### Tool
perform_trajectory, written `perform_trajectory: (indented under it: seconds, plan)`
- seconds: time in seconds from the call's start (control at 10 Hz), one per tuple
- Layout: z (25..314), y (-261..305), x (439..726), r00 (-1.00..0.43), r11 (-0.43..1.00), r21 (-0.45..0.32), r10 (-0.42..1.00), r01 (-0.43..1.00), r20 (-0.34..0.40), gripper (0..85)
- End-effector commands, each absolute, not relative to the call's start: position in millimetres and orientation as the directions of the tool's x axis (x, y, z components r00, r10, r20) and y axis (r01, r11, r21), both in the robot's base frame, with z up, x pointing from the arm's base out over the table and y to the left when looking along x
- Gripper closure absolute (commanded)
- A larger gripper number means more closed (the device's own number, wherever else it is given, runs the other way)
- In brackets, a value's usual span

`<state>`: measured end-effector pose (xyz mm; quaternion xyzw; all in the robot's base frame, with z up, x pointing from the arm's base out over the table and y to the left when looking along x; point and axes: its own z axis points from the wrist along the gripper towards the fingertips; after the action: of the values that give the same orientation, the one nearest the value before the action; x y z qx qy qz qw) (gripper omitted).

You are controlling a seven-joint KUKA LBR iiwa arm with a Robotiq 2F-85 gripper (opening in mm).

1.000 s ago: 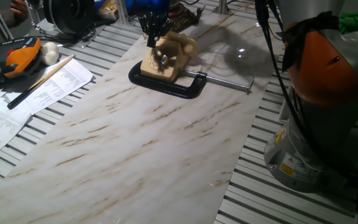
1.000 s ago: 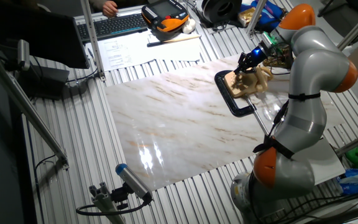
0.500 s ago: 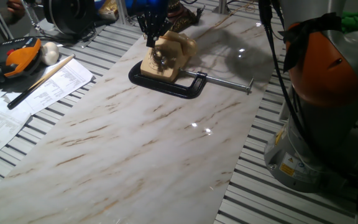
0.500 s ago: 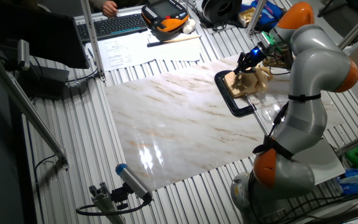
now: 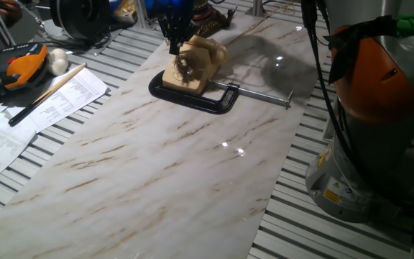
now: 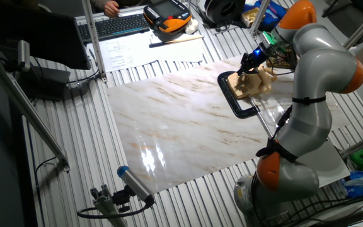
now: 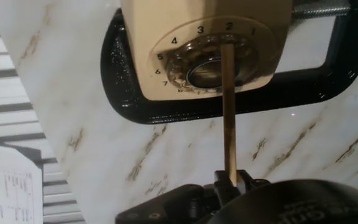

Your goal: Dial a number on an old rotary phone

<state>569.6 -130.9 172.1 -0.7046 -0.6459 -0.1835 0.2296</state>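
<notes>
The old rotary phone [image 5: 200,63] is cream-beige and sits at the far end of the marble board, held inside a black C-clamp [image 5: 192,98]. In the hand view its silvery dial [image 7: 207,70] shows printed digits around it. My gripper [image 7: 230,181] is shut on a thin wooden stick [image 7: 229,118]. The stick's tip rests in the dial near the digit 2. From the fixed views my gripper [image 5: 173,39] [image 6: 251,62] hovers just above the phone [image 6: 255,83], pointing down at the dial.
The clamp's silver screw bar [image 5: 264,97] sticks out to the right. Papers [image 5: 42,108], a long wooden rod [image 5: 49,92] and an orange-black pendant [image 5: 20,65] lie at the left. The arm's base [image 5: 379,122] stands at the right, and a keyboard [image 6: 115,25] lies behind.
My gripper has turned slightly over the dial since one second ago. The phone and clamp have stayed in place.
</notes>
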Motion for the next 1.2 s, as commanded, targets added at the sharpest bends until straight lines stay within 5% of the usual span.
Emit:
perform_trajectory:
  seconds: [0.0,1.1]
  plan:
    - [172.0,-130.9,569.6,0.103,-0.063,-0.091,0.823,0.994,0.558,85.0]
    - [170.0,-125.9,571.8,0.101,-0.033,-0.119,0.772,0.992,0.628,85.0]
